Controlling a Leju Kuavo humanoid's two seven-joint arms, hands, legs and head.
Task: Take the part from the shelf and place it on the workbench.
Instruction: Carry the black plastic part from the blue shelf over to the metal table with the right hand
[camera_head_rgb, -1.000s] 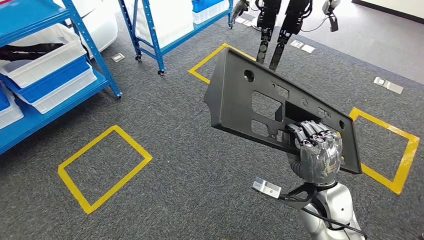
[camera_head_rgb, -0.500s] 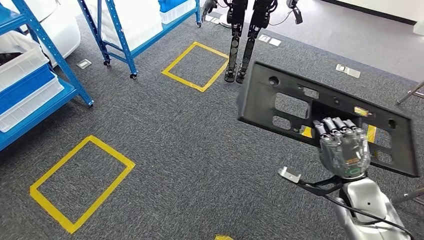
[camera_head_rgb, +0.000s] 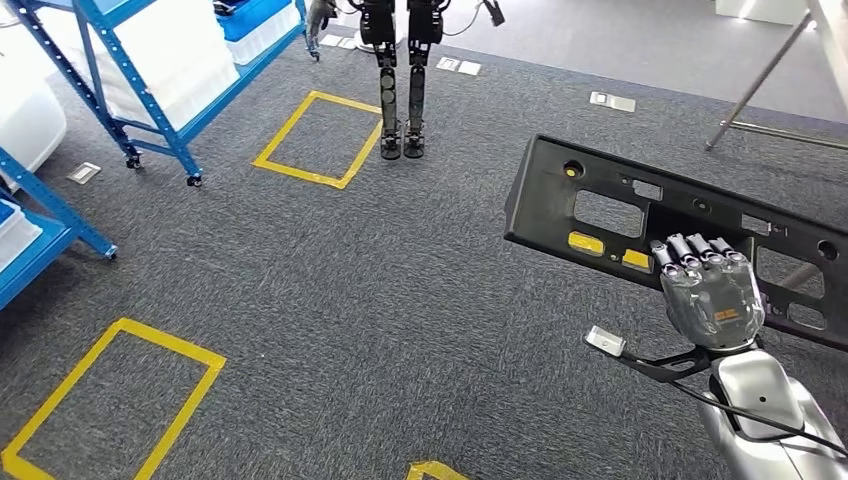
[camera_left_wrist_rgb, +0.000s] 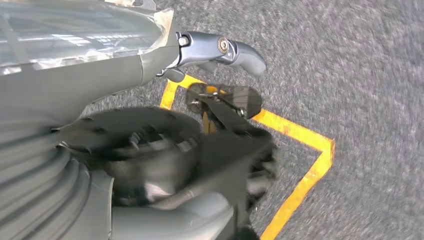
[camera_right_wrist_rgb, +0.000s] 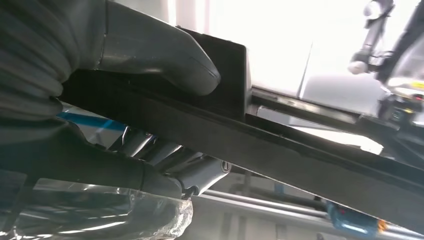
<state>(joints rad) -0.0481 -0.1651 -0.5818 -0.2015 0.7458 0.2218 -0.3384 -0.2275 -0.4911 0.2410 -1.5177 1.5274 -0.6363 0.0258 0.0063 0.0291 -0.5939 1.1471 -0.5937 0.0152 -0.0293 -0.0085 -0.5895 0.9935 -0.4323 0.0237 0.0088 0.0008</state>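
Ahead, grey carpet floor (camera_head_rgb: 400, 300) lies open across the middle of the scene. Yellow tape squares mark it: one far, beside the feet of another robot (camera_head_rgb: 400, 80) standing at the far edge, and one near left (camera_head_rgb: 110, 400). A blue shelf rack (camera_head_rgb: 150, 70) on castors stands at the far left, with white bins on it, and a second blue shelf edge (camera_head_rgb: 40, 230) cuts in at the left border. At the far right, slanted metal legs (camera_head_rgb: 760, 80) of a frame reach down to the floor.

The part (camera_head_rgb: 610, 215), a long black plastic panel with cut-out openings, is held in the air at the right, above the carpet and clear of both racks, its long edge running from centre to the right border and tilted down toward the right.

The right robot hand (camera_head_rgb: 708, 290) grips its near edge: fingers curl over the panel's face, and the right wrist view shows the thumb (camera_right_wrist_rgb: 165, 55) pressed on the opposite side.

The left robot hand (camera_left_wrist_rgb: 220, 65) hangs over the floor, with nothing seen in it; thumb and a dark finger are apart.
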